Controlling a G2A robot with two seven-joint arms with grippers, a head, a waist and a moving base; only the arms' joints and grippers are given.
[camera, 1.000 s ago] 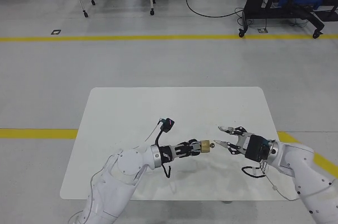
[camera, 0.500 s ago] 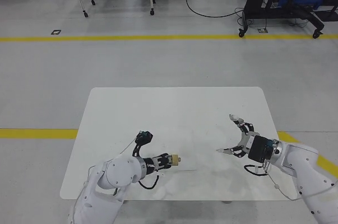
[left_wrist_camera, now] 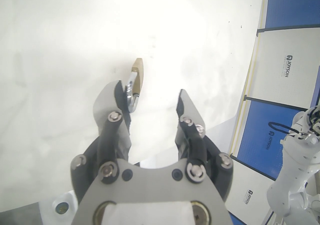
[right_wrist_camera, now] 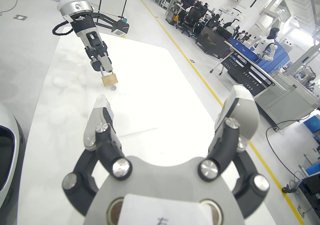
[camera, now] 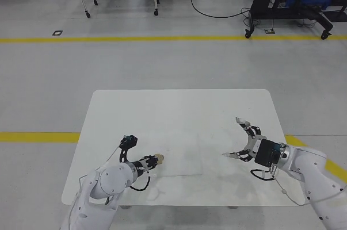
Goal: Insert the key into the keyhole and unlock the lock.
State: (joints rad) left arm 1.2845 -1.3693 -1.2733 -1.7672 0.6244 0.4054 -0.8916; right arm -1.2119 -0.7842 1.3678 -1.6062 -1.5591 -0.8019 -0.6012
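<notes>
A brass padlock [camera: 157, 157] is at the tip of my left gripper [camera: 152, 161], low over the white table [camera: 179, 109] near its front left. In the left wrist view the left gripper [left_wrist_camera: 150, 97] is open, and the padlock [left_wrist_camera: 138, 72] leans its silver shackle against one finger [left_wrist_camera: 119, 97]. From the right wrist view, the padlock [right_wrist_camera: 109, 79] hangs below the left gripper [right_wrist_camera: 103, 67], with a small key [right_wrist_camera: 114, 87] at its bottom end. My right gripper [camera: 232, 138] is wide open and holds nothing, well to the right of the lock.
The table's front edge runs close below both arms. A yellow floor line [camera: 35, 137] passes under the table. Desks, chairs and people [right_wrist_camera: 212, 23] are far off in the room.
My left arm has drawn back to the left with the padlock, away from the right gripper. The right gripper opened wider, then kept still.
</notes>
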